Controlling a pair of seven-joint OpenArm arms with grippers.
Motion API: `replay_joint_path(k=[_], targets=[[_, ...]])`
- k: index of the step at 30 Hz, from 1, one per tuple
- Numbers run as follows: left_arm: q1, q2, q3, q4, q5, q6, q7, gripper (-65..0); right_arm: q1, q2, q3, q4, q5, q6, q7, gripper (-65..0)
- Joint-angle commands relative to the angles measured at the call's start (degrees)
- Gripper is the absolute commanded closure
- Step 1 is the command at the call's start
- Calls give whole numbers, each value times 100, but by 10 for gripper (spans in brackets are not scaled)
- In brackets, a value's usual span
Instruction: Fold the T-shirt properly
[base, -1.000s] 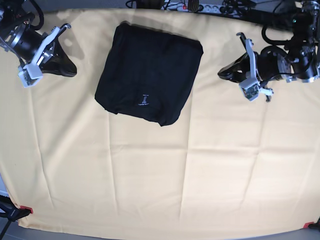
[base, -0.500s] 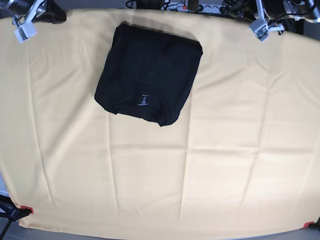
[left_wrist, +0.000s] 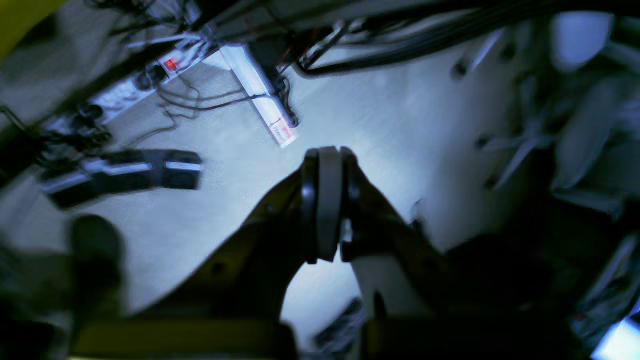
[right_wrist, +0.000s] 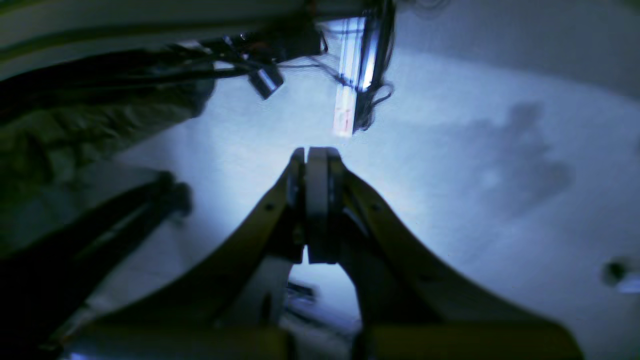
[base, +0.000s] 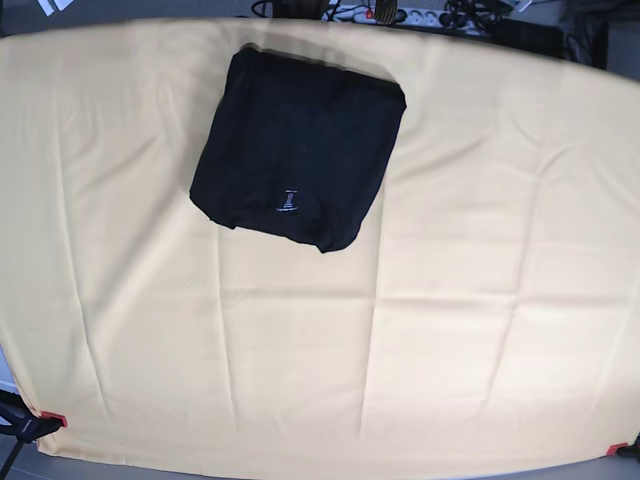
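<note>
Along the near edge of the desk, small red clamps (base: 53, 419) pinned the pale yellow cloth (base: 400, 350) at both near corners, and the cloth ran smooth apart from faint crease lines across its near half. Farther back, toward the far edge and somewhat toward the far left corner, the black T-shirt (base: 297, 148) lay folded into a compact, roughly square bundle, set slightly askew to the desk edges, with its tiny white logo mark (base: 287, 200) facing up near its nearer side. Nothing touched it. Beyond the far edge, a power strip (base: 412, 15) and a tangle of cables showed against the dark floor. Both arms were off the desk. In the left wrist view, the left gripper (left_wrist: 327, 205) had its fingers pressed together on nothing, pointing at a blurred grey floor with a white power strip (left_wrist: 150, 80) and cables. In the right wrist view, the right gripper (right_wrist: 316, 205) likewise had its fingers pressed together and empty, over pale floor.
</note>
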Motion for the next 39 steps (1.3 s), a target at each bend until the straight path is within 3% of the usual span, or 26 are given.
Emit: replay_joint_path(k=[1,6,11,18,22,26,28,32,34,36,39], targets=[[92,-2,52,-173,-68,-9,-9,0,-90,44,-116,-177,24,19,79,0],[-439,-2,741,-1528,203,-282,-210,0,280,177,-1095,-1344,-990,19,780,0],[-1287,0,1545,-3130,1333,-258,-1158,0,1021,262,-1980,-2597,-2332,19,1921,0],[-2677,2,2439,-5501,2127,-260,-2549,0,2199,262,-3034,-4542,-3952,19,3740,0],[-3432,9,2935,-6701,2804,-260,-3622,0,2900,258,-3622,-5608,-4457,19,4723,0],[-4127,52,3392,-7733,3611,-229,-4638,0,3574,227,-4280,-6492,-5064,-636,5692,0],[-4428,101,3615,-8185,4004,24,-5178,0,3875,208,-4607,-6865,-5316,-1064,6120,0],[-4924,339,3960,-8931,4354,1246,-6065,0,4380,85,-5121,-7532,-5327,-1801,6686,0],[-5112,531,4046,-9224,4365,1685,-6577,0,4564,-63,-5252,-7825,-5458,-2159,6970,0],[-5272,778,4070,-9486,4483,1939,-6961,0,4660,-262,-5281,-8067,-5711,-2406,7361,0],[-5466,1150,4070,-9851,4557,2153,-7232,0,4708,-549,-5281,-8227,-5958,-2496,7600,0]])
